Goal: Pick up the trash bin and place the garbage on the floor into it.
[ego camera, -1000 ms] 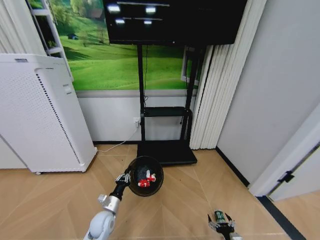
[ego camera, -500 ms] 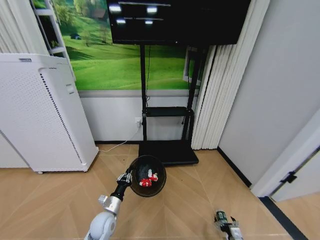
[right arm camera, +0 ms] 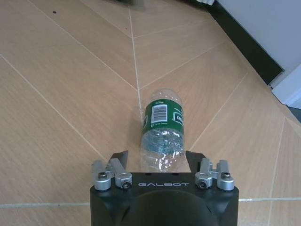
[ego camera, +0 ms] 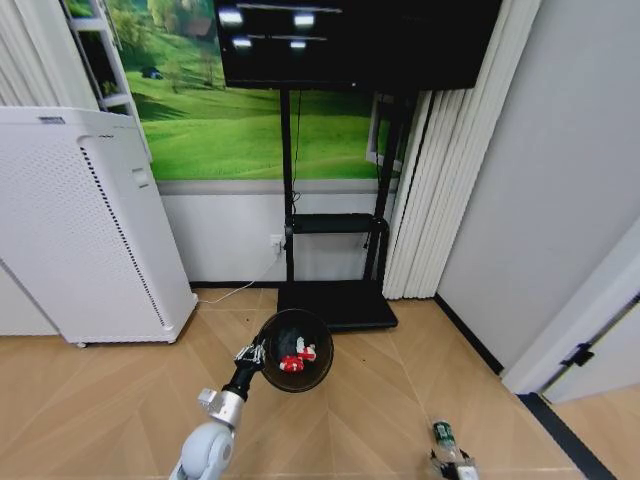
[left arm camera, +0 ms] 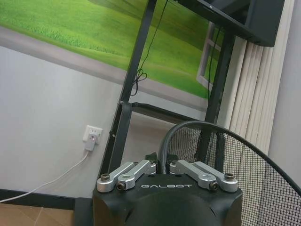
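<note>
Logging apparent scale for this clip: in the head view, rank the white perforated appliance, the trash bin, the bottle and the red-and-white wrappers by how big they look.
1. white perforated appliance
2. trash bin, held by the left gripper
3. and 4. wrappers and bottle, too alike to rank

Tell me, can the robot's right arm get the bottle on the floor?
Probably yes. The right gripper is already low over the floor, open, with a finger on each side of the bottle. Nothing lies between them. The left gripper is busy holding the bin.

The herringbone parquet floor carries a green-labelled clear bottle.
</note>
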